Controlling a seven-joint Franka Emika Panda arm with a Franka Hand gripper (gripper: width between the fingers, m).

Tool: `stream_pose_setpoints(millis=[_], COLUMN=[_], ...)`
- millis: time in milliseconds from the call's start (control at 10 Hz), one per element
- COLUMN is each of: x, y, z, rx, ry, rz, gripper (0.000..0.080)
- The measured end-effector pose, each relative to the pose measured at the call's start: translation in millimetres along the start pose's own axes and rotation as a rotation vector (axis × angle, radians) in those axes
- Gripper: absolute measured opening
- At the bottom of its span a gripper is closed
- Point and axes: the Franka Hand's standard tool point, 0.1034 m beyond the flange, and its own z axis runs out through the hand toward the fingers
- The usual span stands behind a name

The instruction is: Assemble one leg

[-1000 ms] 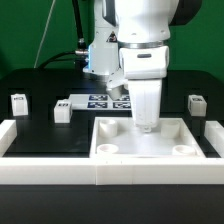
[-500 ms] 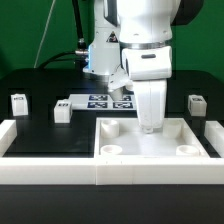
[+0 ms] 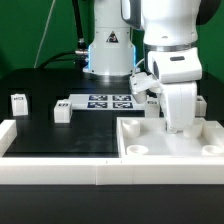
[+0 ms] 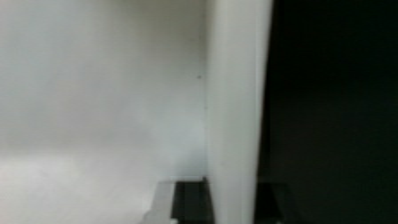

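Black tabletop (image 3: 75, 135); gripper (image 3: 180, 128) clamps white panel (image 3: 165, 162); leg (image 3: 62, 111) beside marker board (image 3: 105, 101).

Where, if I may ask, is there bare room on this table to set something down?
The widest bare patch is the table between the leg beside the marker board, the marker board, the square panel and the white front rail. A narrower strip lies in front of the leg at the exterior view's left. It is mostly bare inside the panel, where the gripper stands.
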Motion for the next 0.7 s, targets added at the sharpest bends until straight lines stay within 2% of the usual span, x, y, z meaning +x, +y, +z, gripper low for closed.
stream_pose_setpoints(millis=[200,300,500,600,700], x=[-0.5,-0.7,-0.8,-0.9,-1.0], y=[-0.1,0.5,1.9,2.4,2.8], z=[0.1,-0.4,-1.5,-2.0,-2.2], rx=[0.0,-0.002,-0.008,-0.01,-0.01], ry=[0.0,0.0,0.001,0.001,0.001], rz=[0.001,0.001,0.002,0.002,0.002], gripper=[0.007,0.015,0.0425,0.0589,0.0589])
